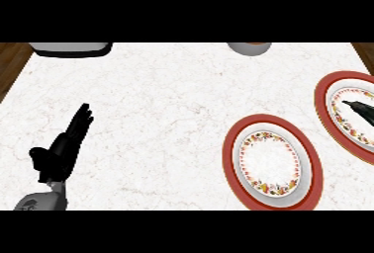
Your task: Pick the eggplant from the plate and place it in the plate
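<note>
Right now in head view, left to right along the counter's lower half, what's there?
Left hand, open, fingers up → empty red-rimmed plate → second red-rimmed plate at the right edge, a dark eggplant on it.

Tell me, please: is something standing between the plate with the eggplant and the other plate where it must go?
Nothing visible does. The eggplant lies on the far-right plate, partly cut by the view's edge. The empty plate sits beside it, with only bare counter around. The left hand rests open at left.
</note>
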